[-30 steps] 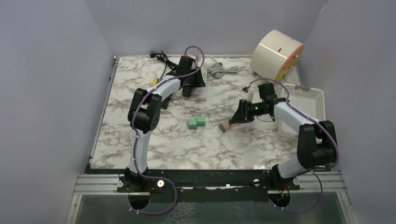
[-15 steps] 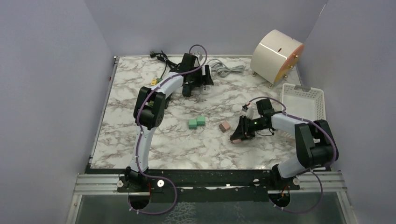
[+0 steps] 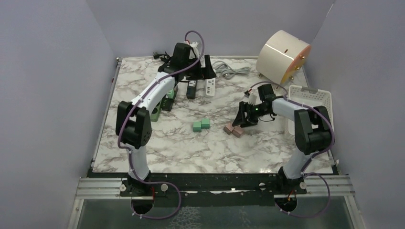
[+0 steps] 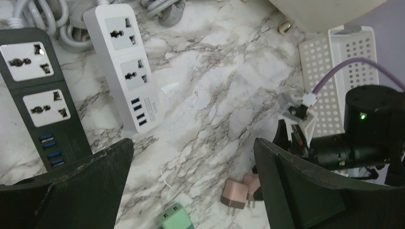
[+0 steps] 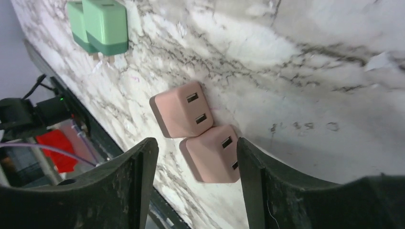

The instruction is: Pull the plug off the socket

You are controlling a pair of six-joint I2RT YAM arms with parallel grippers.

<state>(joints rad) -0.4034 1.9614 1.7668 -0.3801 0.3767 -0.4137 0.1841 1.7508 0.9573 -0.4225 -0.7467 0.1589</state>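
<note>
Top external: left pincer [image 3: 200, 71] spread wide, empty, above black power strip [image 3: 191, 88] and white power strip [image 3: 210, 87]. Left wrist: two pink plugs [image 4: 239, 192] lay on tabletop [image 4: 210, 86], well apart from both strips. Right wrist: right pincer [image 5: 197, 143] parted, grasping nothing (pink plugs touching each other).

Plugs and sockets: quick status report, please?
Left gripper open above black strip and white strip, visible sockets empty. Right gripper open over two pink plugs lying unplugged on table. Nothing in the way.
</note>
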